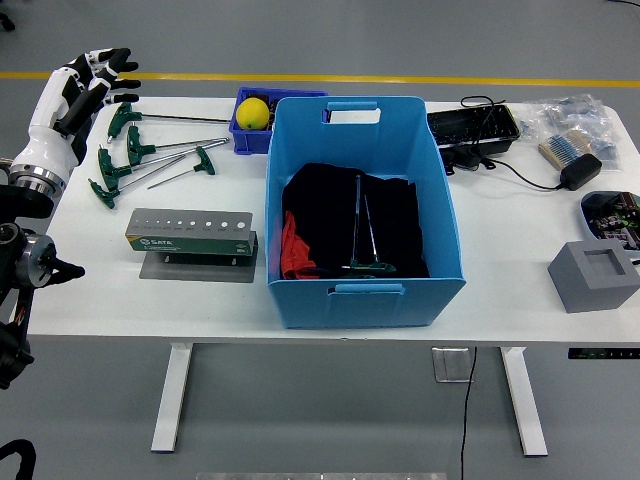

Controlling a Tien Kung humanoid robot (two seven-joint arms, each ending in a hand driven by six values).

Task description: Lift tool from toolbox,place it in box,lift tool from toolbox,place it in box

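left hand [95, 72] hangs empty, fingers spread, at the bench's [150, 300] far-left corner; two t-handle tools [366, 240] already lie in the blue box [365, 290], several more green-handled tools [150, 155] wait beside the toolbox stand [190, 235].

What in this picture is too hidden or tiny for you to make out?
- Head view: the bottom of the blue box is covered by dark cloth.
- The small blue bin is partly hidden behind that box.
- Print on the grey tool holder is too small to read.
- The right hand is out of frame.
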